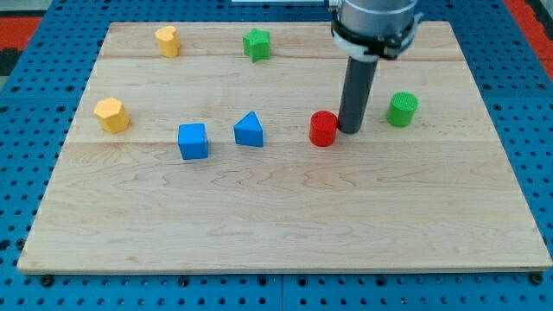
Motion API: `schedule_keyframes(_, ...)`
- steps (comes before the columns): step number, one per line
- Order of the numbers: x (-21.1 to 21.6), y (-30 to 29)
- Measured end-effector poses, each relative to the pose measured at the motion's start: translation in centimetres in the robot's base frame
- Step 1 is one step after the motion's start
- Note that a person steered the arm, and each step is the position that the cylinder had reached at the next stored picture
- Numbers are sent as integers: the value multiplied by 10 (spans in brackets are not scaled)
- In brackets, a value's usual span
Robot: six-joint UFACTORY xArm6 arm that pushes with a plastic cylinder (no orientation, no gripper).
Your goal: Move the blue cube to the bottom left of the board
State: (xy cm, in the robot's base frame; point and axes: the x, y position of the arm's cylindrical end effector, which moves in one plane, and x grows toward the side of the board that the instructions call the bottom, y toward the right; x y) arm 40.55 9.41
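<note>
The blue cube (193, 141) sits on the wooden board (285, 216), left of the middle. My tip (350, 130) is down on the board far to the cube's right, right beside the red cylinder (323, 129), at its right side. A blue triangular block (249, 130) lies between the cube and the red cylinder.
A yellow block (111, 114) lies at the view's left, another yellow block (168, 41) at the top left. A green star-like block (256, 44) lies at the top middle. A green cylinder (402, 110) stands right of my tip. The arm's body (374, 22) hangs over the top right.
</note>
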Motion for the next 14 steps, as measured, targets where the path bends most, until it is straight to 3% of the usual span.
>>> schedule_keyframes(1,-16,-30)
schedule_keyframes(2,-1,-122)
schedule_keyframes(4,66,-224)
schedule_keyframes(6,25,-224)
schedule_keyframes(7,45,-270)
schedule_keyframes(8,96,-298)
schedule_keyframes(9,126,-305)
schedule_keyframes(14,145,-278)
